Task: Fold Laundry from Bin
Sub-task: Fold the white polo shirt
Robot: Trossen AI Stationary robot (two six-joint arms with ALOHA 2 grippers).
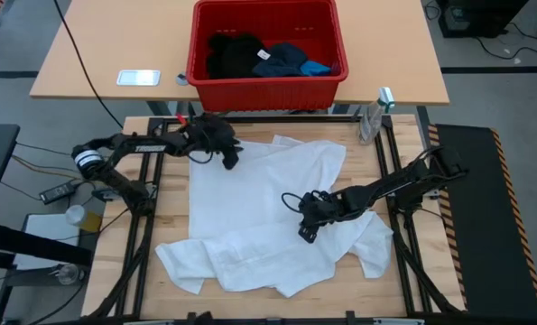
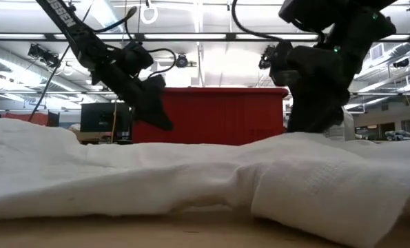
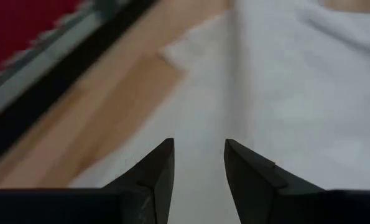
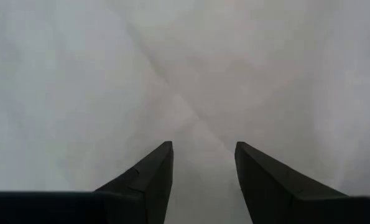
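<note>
A large white garment [image 1: 268, 208] lies spread and rumpled over the wooden table, its near edge bunched in folds [image 2: 191, 179]. My left gripper [image 1: 230, 161] hangs open above the garment's far left corner [image 3: 191, 56], clear of the cloth in the low view [image 2: 165, 122]. My right gripper [image 1: 304, 230] is open, slanting down over the garment's right half [image 4: 191, 74]. The red bin [image 1: 266, 86] stands beyond the table's far edge. In it lie a black garment [image 1: 234, 54], a dark navy one [image 1: 282, 59] and a small blue one [image 1: 318, 66]. My right gripper stands low over the white garment with its fingers [image 4: 147, 180] apart and nothing between them. A ridge of cloth [image 2: 308, 138] hides the tips in the low view, so I cannot tell whether they touch the cloth.
A spray bottle [image 1: 372, 117] stands at the table's far right corner. A flat white device [image 1: 138, 78] lies on the far desk, left of the bin. Bare wood [image 1: 160, 208] shows along the table's left side. Black frame rails run along the table's sides.
</note>
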